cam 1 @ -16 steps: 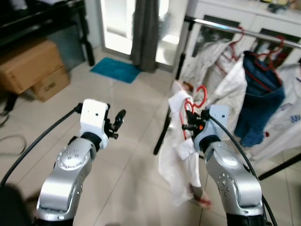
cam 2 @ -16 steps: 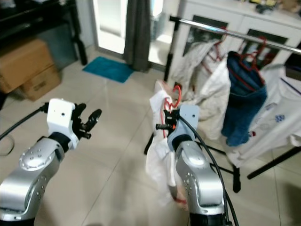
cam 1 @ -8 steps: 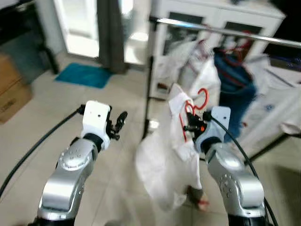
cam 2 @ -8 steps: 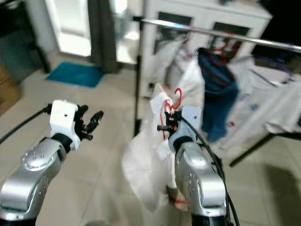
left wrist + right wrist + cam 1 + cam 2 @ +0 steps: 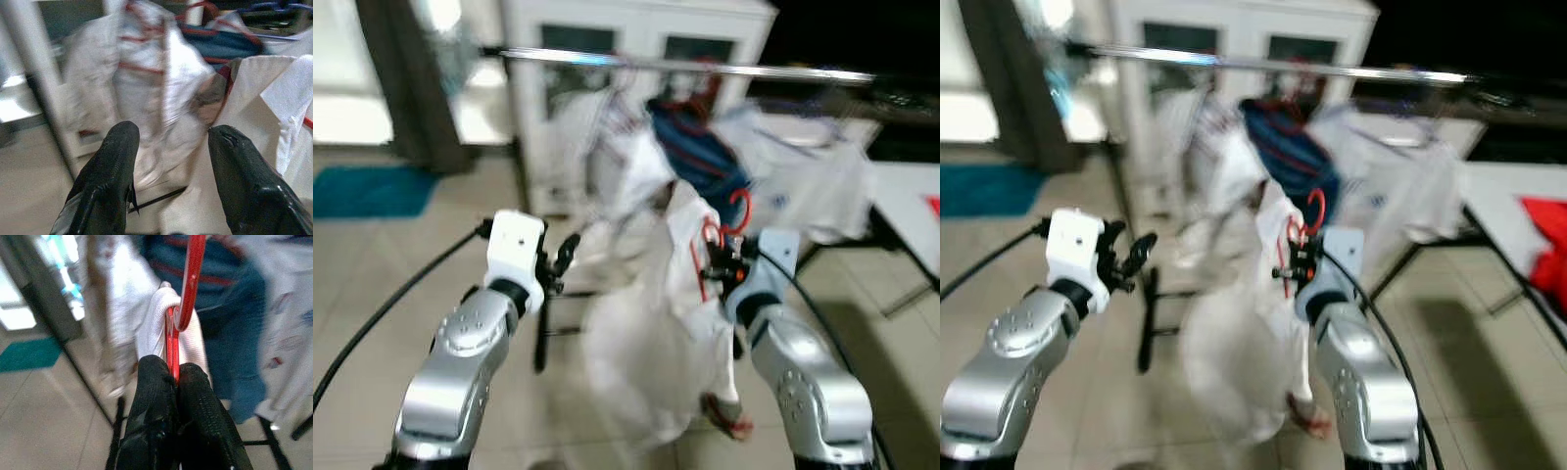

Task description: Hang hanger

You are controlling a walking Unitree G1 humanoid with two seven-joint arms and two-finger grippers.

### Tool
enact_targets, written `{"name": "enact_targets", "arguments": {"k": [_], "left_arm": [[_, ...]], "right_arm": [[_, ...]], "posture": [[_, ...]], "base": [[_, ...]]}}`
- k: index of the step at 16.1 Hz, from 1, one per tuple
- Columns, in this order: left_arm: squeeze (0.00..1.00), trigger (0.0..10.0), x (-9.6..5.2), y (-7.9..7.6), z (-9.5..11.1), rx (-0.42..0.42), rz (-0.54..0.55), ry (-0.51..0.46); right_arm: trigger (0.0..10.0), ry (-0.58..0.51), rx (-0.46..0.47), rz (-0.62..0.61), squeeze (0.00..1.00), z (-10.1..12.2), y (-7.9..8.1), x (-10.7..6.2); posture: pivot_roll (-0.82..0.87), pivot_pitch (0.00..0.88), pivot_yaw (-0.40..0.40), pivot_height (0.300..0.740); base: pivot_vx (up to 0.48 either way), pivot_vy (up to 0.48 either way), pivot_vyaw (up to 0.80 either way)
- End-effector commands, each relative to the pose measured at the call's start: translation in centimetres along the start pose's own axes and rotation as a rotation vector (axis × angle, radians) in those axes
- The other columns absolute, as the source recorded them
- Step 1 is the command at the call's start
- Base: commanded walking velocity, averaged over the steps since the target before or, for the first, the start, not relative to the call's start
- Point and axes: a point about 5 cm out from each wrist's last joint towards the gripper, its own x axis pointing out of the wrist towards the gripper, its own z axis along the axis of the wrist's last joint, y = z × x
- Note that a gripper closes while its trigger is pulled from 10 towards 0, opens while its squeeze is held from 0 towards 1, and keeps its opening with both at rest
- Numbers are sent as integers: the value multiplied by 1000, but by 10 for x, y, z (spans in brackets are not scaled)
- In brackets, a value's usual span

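My right gripper (image 5: 715,262) is shut on a red hanger (image 5: 728,223) that carries a white shirt (image 5: 656,343); the shirt hangs down in front of me. In the right wrist view both fingers (image 5: 154,401) pinch the thin red hanger (image 5: 188,281) just below its hook. A silver clothes rail (image 5: 705,67) runs across the back at head height, apart from the hanger's hook. My left gripper (image 5: 560,259) is raised to the left of the shirt, open and holding nothing; its fingers (image 5: 115,166) stand spread in the left wrist view.
Several garments hang on the rail: a white one (image 5: 607,147), a blue one (image 5: 700,157) on a red hanger and another white one (image 5: 803,181). The rail's black stand (image 5: 540,333) rises from the tiled floor. A white cabinet (image 5: 636,29) is behind, a table edge (image 5: 915,196) at right.
The whole picture has shifted: the camera has turned right and closer to the rail. The right gripper keeps its hold on the red hanger, and the left stays open.
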Motion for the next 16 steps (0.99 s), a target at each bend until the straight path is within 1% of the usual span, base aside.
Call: {"name": "enact_targets", "arguments": {"k": [1, 5, 7, 9, 12, 13, 15, 16], "left_arm": [[0, 10000, 2, -12, 2, -6, -44, -11], [0, 10000, 1, -13, -2, -17, -43, -5], [0, 10000, 2, -12, -2, -23, -24, -15], [0, 10000, 1, -14, -3, -28, -16, -18], [0, 10000, 2, -14, -3, -35, -6, -25], [0, 10000, 1, -12, -3, -37, 4, -28], [0, 10000, 1, -10, -4, -40, 12, -30], [0, 10000, -1, -9, -3, -77, 36, -41]], "right_arm": [[10000, -7, -12, -54, 0, 2, -14, -5], [10000, -10, -33, -81, 0, 3, -19, -8], [10000, -29, -59, -62, 0, 7, -18, -6], [10000, -52, -65, -64, 0, 12, -21, -5], [10000, -66, -126, -50, 0, 17, -20, 0], [10000, -61, -147, -37, 0, 17, -19, 1], [10000, -51, -157, -27, 0, 14, -18, 1], [10000, -29, -165, -1, 0, 9, -17, -1]], "posture": [[63, 36, -58, 740], [53, 26, -64, 740], [48, 18, -69, 740], [48, 7, -80, 740], [53, 0, -91, 740], [56, 0, -94, 740], [62, 0, -96, 740], [66, 0, -95, 740]], "base": [[341, 0, -800], [337, 0, -719], [337, 0, 0], [339, 0, 0], [340, 0, 0], [341, 0, 0], [337, 0, 0], [300, 0, 0]]}}
